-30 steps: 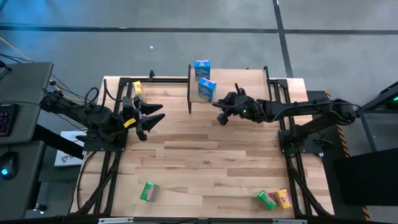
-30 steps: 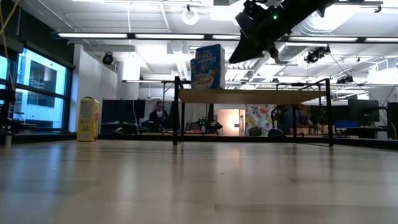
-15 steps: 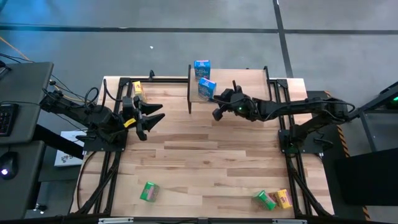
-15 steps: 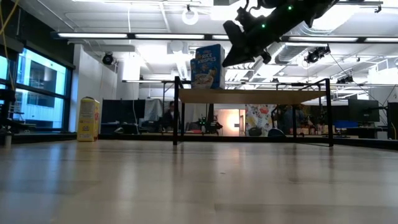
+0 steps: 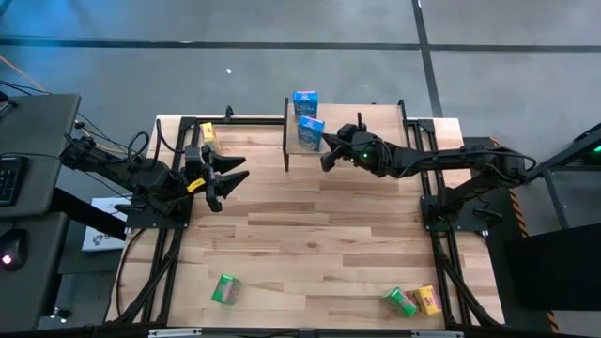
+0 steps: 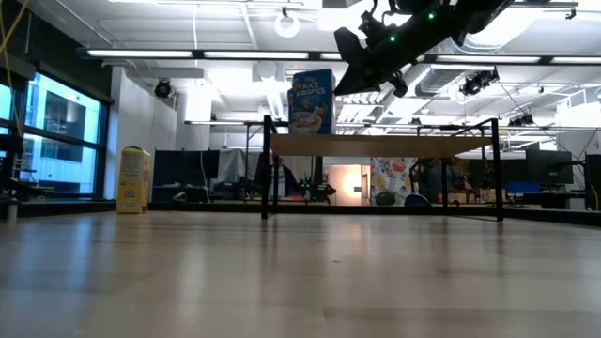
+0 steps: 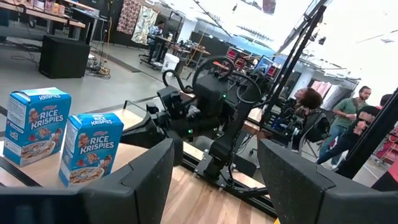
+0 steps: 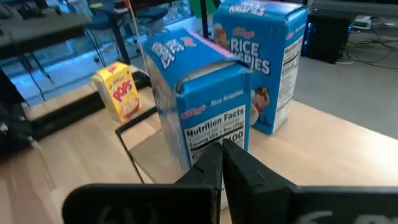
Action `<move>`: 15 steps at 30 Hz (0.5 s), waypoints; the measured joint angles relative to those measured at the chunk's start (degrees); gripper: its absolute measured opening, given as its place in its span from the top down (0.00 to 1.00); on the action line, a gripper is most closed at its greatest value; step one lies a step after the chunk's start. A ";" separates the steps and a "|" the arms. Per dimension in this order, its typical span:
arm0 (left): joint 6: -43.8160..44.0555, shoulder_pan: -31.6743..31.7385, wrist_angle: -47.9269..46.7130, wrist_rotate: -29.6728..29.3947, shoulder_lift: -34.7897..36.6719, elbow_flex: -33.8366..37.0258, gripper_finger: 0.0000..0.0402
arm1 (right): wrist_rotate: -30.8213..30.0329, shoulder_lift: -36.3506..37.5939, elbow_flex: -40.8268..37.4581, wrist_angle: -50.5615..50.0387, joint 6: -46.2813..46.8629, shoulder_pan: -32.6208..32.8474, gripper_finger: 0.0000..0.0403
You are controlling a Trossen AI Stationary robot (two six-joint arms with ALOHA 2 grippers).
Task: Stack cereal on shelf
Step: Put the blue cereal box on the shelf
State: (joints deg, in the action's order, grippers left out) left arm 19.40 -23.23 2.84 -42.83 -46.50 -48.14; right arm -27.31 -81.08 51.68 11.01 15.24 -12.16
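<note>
Two blue cereal boxes (image 5: 305, 101) (image 5: 311, 131) stand upright on the shelf (image 5: 362, 127), a light-wood board at the table's far side. My right gripper (image 5: 327, 161) is shut and hangs above the shelf, right beside the nearer blue box (image 8: 205, 106). My left gripper (image 5: 230, 178) waits open over the table's left part with nothing between its fingers. A yellow box (image 5: 208, 132) stands on the table at the far left. A green box (image 5: 225, 288) lies near the front edge. Another green box (image 5: 397, 300) and a yellow one (image 5: 427, 299) lie at the front right. My right gripper's shut fingertips (image 8: 214, 163) stand at the lower part of the nearer blue box's narrow nutrition-facts side (image 8: 214, 134), coming slanting down from the table's right. Whether they touch the box I cannot tell. The box stands upright on the shelf.
The shelf's black legs (image 6: 266, 169) stand on the plank tabletop (image 5: 310, 235). Black frame rails run along the table's left (image 5: 164, 253) and right (image 5: 441, 253) sides. People and desks show in the room behind.
My right gripper has gone toward the table's far edge, over the shelf up to the nearer blue box, and has tipped a little downward.
</note>
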 joint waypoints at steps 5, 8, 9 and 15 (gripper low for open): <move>0.00 -0.01 0.01 0.00 0.00 0.00 0.44 | 0.69 0.00 0.00 0.97 2.02 -1.43 1.00; 0.00 0.01 -0.01 0.00 0.00 0.00 0.44 | 1.01 0.00 0.00 1.71 3.53 -2.39 1.00; 0.00 0.01 -0.01 0.00 0.00 0.00 0.44 | 1.32 0.00 0.00 2.25 4.07 -2.68 1.00; 0.02 0.01 -0.01 0.00 0.00 0.00 0.44 | 3.36 0.00 0.00 5.18 3.93 -3.70 1.00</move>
State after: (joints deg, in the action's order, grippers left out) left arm 19.42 -23.22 2.83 -42.83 -46.50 -48.14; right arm -23.95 -81.08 51.68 16.18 19.17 -15.86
